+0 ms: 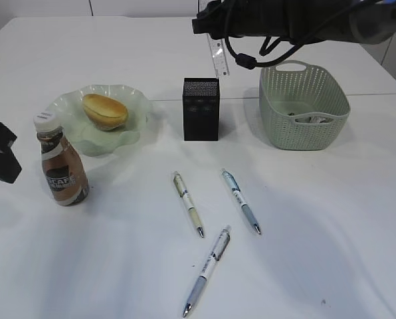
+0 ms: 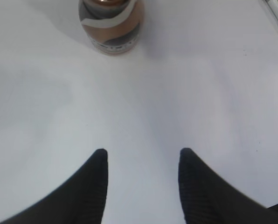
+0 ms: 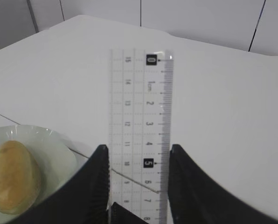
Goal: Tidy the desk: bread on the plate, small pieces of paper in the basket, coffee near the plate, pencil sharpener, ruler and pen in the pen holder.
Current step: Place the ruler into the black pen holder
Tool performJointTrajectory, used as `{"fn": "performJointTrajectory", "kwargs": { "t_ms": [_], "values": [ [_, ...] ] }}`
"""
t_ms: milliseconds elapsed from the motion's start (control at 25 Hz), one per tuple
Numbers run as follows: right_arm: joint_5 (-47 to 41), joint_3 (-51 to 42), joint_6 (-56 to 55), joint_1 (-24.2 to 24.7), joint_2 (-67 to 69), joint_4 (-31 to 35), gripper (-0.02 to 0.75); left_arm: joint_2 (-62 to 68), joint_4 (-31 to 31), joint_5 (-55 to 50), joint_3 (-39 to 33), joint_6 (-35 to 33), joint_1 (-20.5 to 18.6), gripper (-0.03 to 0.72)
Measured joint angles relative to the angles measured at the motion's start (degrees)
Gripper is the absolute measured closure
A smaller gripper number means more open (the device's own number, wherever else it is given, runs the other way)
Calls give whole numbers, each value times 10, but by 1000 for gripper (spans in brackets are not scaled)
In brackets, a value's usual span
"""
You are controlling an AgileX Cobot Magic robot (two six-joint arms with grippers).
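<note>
While the right gripper (image 3: 138, 156) clamps the transparent ruler (image 1: 220, 56) by its edges, long axis vertical, the black mesh pen holder (image 1: 200, 108) stands just below near the desk's (image 1: 304, 232) centre seam; alignment judged close

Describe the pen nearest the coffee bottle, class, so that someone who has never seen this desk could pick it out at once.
Start at the black mesh pen holder in the middle of the white desk; three pens lie on the desk in front of it. Take the leftmost pen, the one closest to the coffee bottle. Its barrel is yellowish-olive, while its two neighbours have bluish ones.
</note>
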State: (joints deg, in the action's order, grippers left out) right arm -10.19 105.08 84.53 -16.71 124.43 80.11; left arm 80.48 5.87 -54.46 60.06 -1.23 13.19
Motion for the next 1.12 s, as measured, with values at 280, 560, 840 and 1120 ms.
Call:
{"fn": "performJointTrajectory", "kwargs": {
  "t_ms": [280,560,840,1120],
  "values": [
    [-10,38,157,0,57,164,435,0,0,4,0,0,0,348],
    [-56,73,262,0,85,234,435,0,0,7,0,0,0,348],
    [-57,78,269,0,106,236,435,0,0,9,0,0,0,348],
    [-58,84,270,0,120,236,435,0,0,13,0,0,0,348]
  ]
}}
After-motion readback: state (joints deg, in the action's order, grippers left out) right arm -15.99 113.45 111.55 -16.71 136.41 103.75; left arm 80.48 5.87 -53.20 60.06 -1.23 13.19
